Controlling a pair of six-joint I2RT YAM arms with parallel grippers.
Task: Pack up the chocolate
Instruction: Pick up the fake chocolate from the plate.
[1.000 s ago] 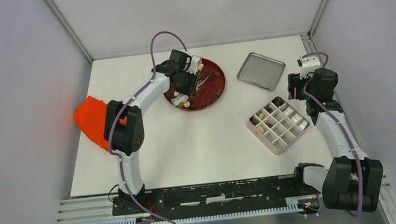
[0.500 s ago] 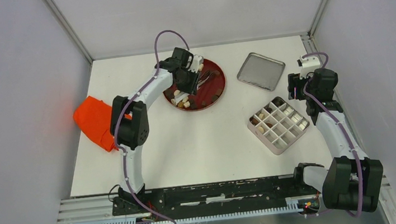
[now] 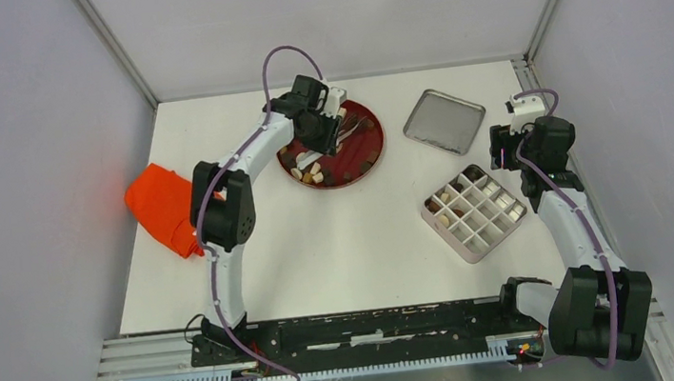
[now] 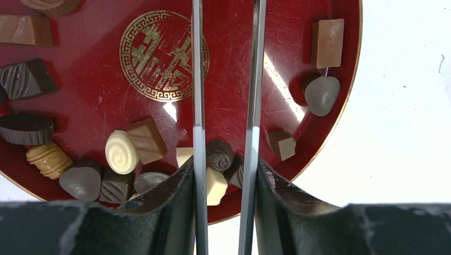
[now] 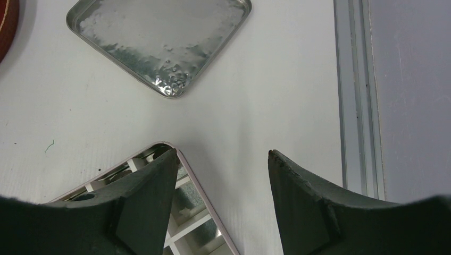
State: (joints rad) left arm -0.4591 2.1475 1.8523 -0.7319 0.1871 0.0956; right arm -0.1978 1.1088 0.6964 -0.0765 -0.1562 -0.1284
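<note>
The chocolate (image 4: 121, 152) lies as several small dark, brown and cream pieces on the red plate (image 4: 106, 101), mostly along its near edge. My left gripper (image 4: 224, 162) hangs over the plate (image 3: 376, 143) and is shut on the metal tweezers (image 4: 198, 79), whose two arms stand apart and reach across the plate. A dark swirled piece (image 4: 219, 154) and a cream piece (image 4: 215, 186) lie below, between the arms. More pieces sit in the compartment box (image 3: 447, 235). My right gripper (image 5: 220, 153) is open over that box's far corner (image 5: 202, 180), holding nothing.
A shallow metal tray (image 3: 443, 121) lies behind the box, also in the right wrist view (image 5: 159, 37). An orange cloth (image 3: 161, 209) lies at the table's left edge. Grey walls close in the table on three sides.
My left arm has swung its elbow inward and carried the gripper with the tweezers slightly farther back over the plate. The right arm has not moved.
</note>
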